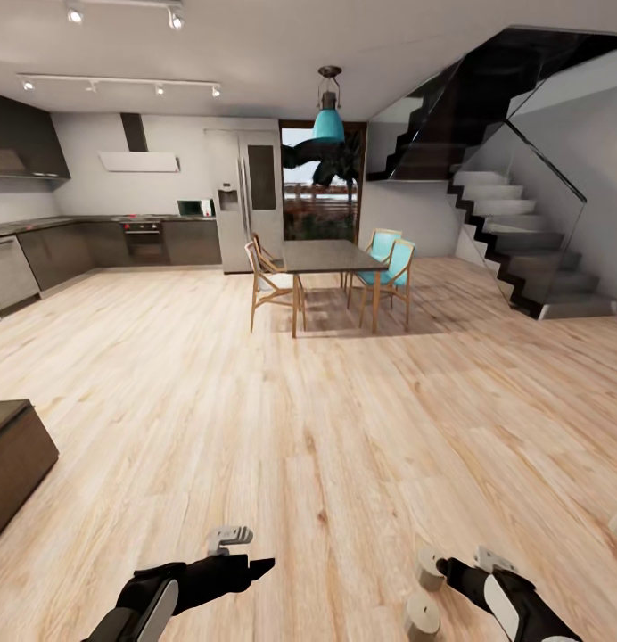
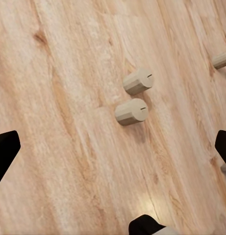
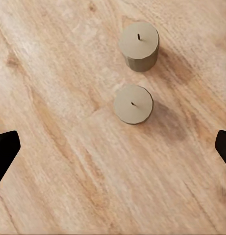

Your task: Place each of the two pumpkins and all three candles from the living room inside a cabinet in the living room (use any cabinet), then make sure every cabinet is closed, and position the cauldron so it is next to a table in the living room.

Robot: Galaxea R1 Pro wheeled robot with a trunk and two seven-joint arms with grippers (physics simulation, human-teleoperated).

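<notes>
The right gripper (image 3: 113, 147) is hanging wide open and empty, its fingertips spread either side of two candles (image 3: 134, 104) standing upright on the wooden floor (image 3: 59, 161) just ahead of it, near each other but apart. The left gripper (image 2: 113, 147) is gaping open too, holding nothing. The candles are looking light, rigid and smooth-sided, so squeezing across the round body, mid-height, seems safest.

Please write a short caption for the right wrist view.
Two upright candles stand apart on the wooden floor, below open fingers.
</notes>
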